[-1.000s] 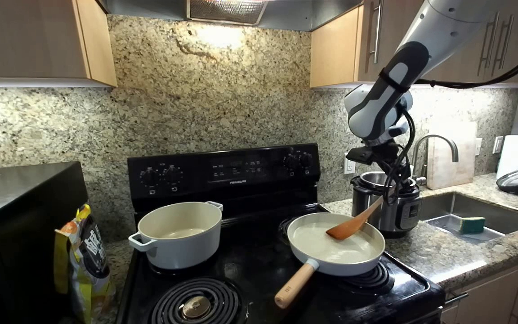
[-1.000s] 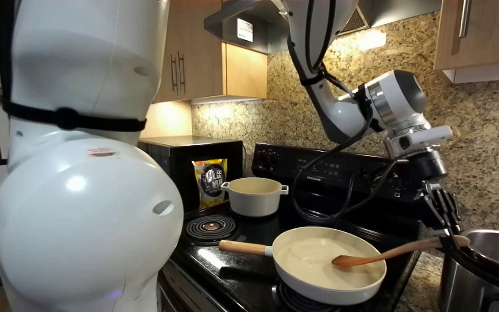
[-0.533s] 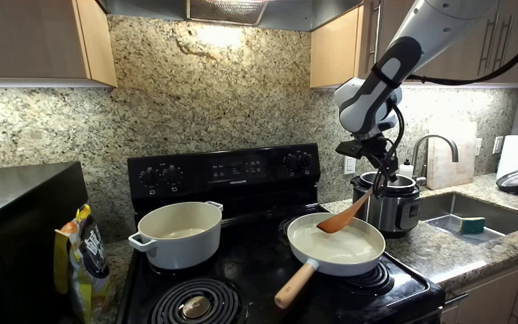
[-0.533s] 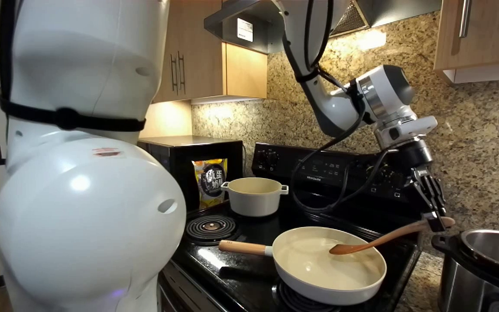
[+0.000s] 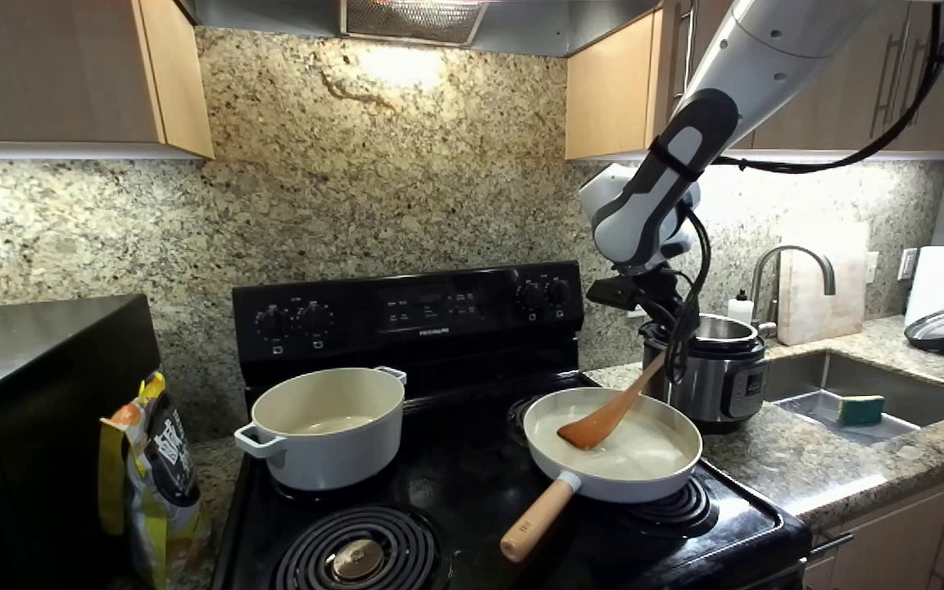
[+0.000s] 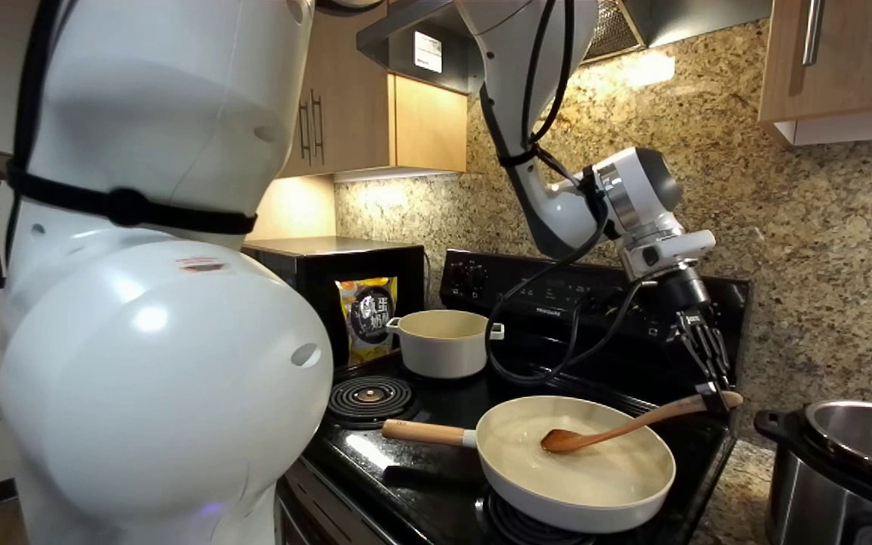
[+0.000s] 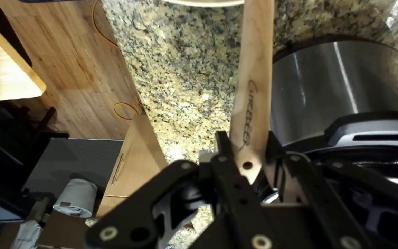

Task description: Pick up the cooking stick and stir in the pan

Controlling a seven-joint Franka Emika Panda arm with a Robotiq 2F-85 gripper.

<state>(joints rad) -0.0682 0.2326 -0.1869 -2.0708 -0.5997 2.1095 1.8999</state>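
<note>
Before a speckled tan-and-grey granite backsplash (image 5: 390,180), leaning with a white-and-grey jointed arm (image 5: 767,61) over a glossy black coil stove (image 5: 472,500); pinching a long orange-brown wooden spatula (image 5: 611,412) near the end of its handle in the black two-fingered metal gripper (image 7: 249,141), pressing narrow-spaced fingers (image 7: 224,143) against both sides of the wood; showing, in the wrist view, a dark line of script and a small round hole along that held end; slanting the spatula downward across the rim of a shallow round cream-white frying pan (image 5: 636,489); holding its flat, wider blade inside the pan, in both exterior views; being unable to say, from these angles, whether touching the pan's floor or only hanging close above; having that pan sitting on the stove, pointing its long pale wooden handle (image 5: 542,520) away from the gripper; having a deeper white two-handled pot (image 5: 337,459) standing farther along the stove, well apart from the pan; also having a steel electric cooker (image 5: 701,397) with a black rim standing on the granite counter (image 5: 816,471), just beside the stove; in an exterior view, finding a green-and-yellow sponge (image 5: 860,410) lying in the grey steel sink (image 5: 923,393); on the pot's side of the stove, facing a yellow-and-black snack bag (image 6: 369,322) standing just beside a black boxy appliance (image 6: 307,291).
</note>
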